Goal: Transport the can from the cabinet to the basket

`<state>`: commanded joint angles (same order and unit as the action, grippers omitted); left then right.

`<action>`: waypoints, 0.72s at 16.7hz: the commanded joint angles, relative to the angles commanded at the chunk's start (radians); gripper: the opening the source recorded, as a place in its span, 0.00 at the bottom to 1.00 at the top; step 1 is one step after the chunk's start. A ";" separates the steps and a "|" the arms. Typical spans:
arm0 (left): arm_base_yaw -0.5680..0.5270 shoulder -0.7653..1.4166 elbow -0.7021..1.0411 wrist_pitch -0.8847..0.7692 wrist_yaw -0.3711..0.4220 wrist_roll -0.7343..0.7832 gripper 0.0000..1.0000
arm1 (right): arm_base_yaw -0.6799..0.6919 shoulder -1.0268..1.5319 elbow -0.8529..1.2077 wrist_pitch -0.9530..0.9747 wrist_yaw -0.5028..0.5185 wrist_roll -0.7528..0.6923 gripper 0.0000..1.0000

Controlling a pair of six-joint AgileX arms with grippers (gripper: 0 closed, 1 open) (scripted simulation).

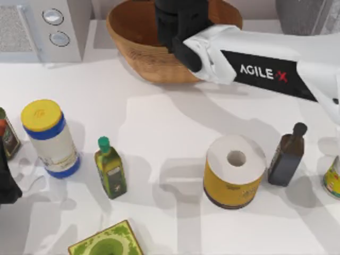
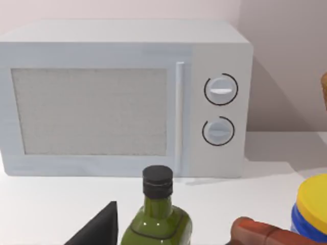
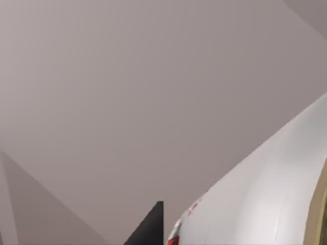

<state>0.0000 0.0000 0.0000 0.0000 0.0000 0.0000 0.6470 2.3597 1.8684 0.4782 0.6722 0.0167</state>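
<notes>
My right arm reaches from the right across the back of the table, and its gripper [image 1: 178,24] hangs over the tan wicker basket [image 1: 133,50] at the back centre. In the right wrist view the silver-white can [image 3: 255,189] with red print lies right against one dark finger [image 3: 150,227], held in the gripper with bare wall behind it. From above, the gripper hides the can. A corner of the grey speckled cabinet [image 1: 303,16] shows at the back right. My left gripper [image 1: 5,183] stays parked at the table's left edge, open.
A white microwave [image 1: 48,26] stands at the back left. Across the front stand a yellow-lidded jar [image 1: 50,138], a green bottle [image 1: 110,169], a paper roll [image 1: 234,171], a dark bottle [image 1: 287,156], a yellow-green can [image 1: 333,180] and a green box [image 1: 106,243].
</notes>
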 joint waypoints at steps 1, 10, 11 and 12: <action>0.000 0.000 0.000 0.000 0.000 0.000 1.00 | 0.000 0.000 0.000 0.000 0.000 0.000 0.00; 0.000 0.000 0.000 0.000 0.000 0.000 1.00 | 0.000 0.000 0.000 0.000 0.000 0.000 0.60; 0.000 0.000 0.000 0.000 0.000 0.000 1.00 | 0.000 0.000 0.000 0.000 0.000 0.000 0.68; 0.000 0.000 0.000 0.000 0.000 0.000 1.00 | 0.000 0.000 0.000 0.000 0.000 0.000 0.75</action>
<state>0.0000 0.0000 0.0000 0.0000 0.0000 0.0000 0.6470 2.3597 1.8684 0.4782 0.6722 0.0167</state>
